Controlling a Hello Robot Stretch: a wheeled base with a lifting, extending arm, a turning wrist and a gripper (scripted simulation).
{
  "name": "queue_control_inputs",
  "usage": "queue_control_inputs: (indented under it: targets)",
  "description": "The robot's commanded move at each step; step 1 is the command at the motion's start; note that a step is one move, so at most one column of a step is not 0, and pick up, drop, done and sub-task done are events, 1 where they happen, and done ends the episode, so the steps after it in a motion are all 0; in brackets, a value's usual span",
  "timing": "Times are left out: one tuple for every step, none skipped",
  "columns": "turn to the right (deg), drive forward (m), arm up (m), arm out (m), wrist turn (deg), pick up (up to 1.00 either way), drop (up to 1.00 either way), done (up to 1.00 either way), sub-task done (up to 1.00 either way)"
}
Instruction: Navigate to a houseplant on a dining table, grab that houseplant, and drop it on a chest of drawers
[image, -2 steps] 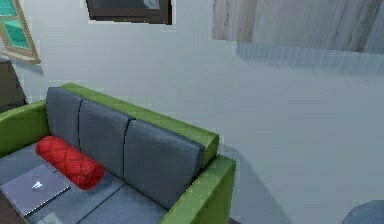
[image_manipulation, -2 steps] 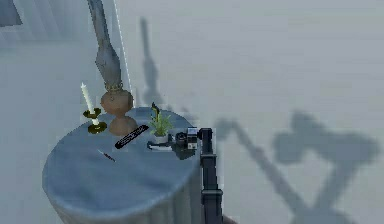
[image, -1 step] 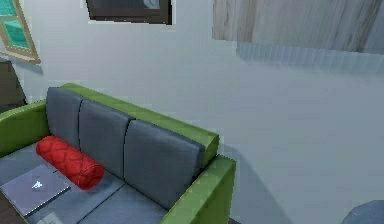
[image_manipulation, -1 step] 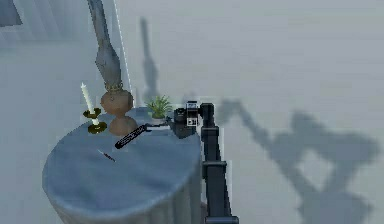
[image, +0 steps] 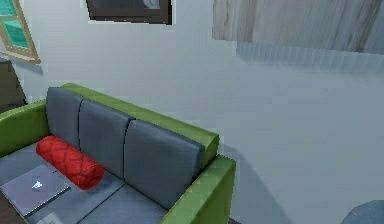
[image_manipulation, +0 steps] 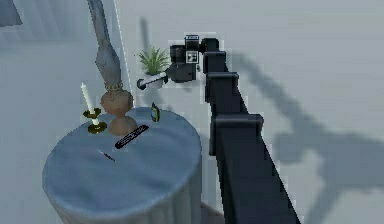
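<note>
Beyond the far rim of the round table, the houseplant hangs at the far end of the gripper. Its green leaves spread above the thin fingers, with pale floor and wall behind it and nothing beneath it, so the gripper appears to hold it; how the fingers stand cannot be told. The arm reaches out past the table's right side, probably so that the bar stays clear of what stands on the top. Carrying the plant high and off the table would likewise keep it from catching on those things when the base turns. By this reading the grab is done and what remains is the drive to a chest of drawers. The table has a smooth blue-grey top, and several things stand close together near its far edge. These are a pale candle in a low holder, a rounded brown vase with a tall grey shape rising from it, and a flat dark object. In the forward view a green sofa with grey cushions stands against a pale wall. It carries a red bolster and a laptop, with a dark-framed picture on the wall above.
</note>
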Motion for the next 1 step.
queue_control_inputs:
  targets:
    - [0.0, 0.0, 0.0, 0.0, -45.0, 0.0, 0.0, 0.0, 0.0]
